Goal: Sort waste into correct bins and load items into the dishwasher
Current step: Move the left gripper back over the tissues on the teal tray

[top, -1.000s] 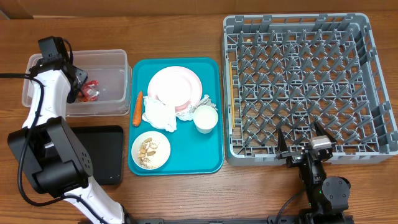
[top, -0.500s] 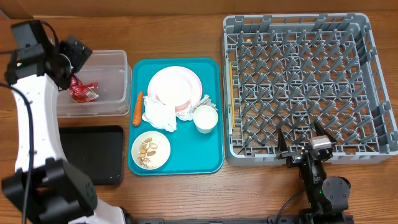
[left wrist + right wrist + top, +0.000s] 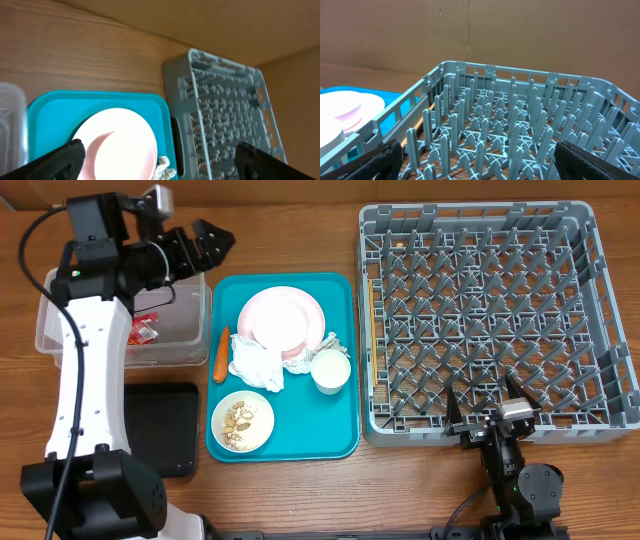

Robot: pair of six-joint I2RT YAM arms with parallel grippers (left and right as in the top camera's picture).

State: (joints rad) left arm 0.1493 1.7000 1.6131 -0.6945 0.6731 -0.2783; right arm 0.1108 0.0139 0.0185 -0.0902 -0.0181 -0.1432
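A teal tray (image 3: 340, 430) holds a pink plate (image 3: 280, 318), a crumpled white napkin (image 3: 256, 363), a white cup (image 3: 331, 369), a small bowl of nuts (image 3: 243, 421) and a carrot (image 3: 220, 352). A clear bin (image 3: 185, 300) at the left holds a red wrapper (image 3: 145, 330). The grey dish rack (image 3: 480, 310) stands at the right. My left gripper (image 3: 192, 248) is open and empty, above the clear bin's far right corner. My right gripper (image 3: 487, 409) is open and empty at the rack's near edge. The left wrist view shows the plate (image 3: 120, 145) and rack (image 3: 225, 120).
A black bin (image 3: 160, 425) lies at the near left beside the tray. A cardboard wall runs along the table's far edge.
My left arm has risen out of the clear bin and swung right, toward the tray; its gripper is now open and empty. The red wrapper stays in the bin. The right arm is still.
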